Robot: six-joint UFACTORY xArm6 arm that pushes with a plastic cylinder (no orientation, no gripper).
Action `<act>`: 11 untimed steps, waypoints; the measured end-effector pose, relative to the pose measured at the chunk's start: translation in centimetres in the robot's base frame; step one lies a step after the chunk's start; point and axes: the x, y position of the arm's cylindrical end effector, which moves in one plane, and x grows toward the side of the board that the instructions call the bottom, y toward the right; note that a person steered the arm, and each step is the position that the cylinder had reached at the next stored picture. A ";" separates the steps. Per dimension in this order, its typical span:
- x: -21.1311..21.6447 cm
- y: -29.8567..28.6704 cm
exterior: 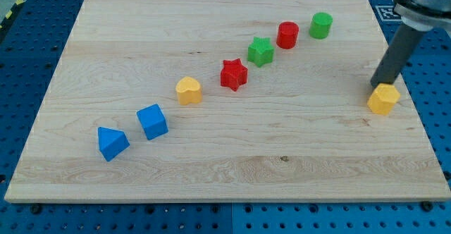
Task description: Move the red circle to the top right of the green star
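Resting at the view's right against the yellow block (383,99), my tip (375,86), a plain rod gripping nothing, is well apart from the red circle (287,34), which already lies just top-right of the green star (260,51).

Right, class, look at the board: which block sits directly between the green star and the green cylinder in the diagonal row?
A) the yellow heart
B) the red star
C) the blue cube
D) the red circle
D: the red circle sits between the green star and the green cylinder, up and to the view's right of the star. My tip is far off, at the yellow block.
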 end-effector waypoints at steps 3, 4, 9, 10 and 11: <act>-6.0 -7.0; -8.2 -9.3; -9.0 -15.8; -11.7 -14.7; -14.6 -10.6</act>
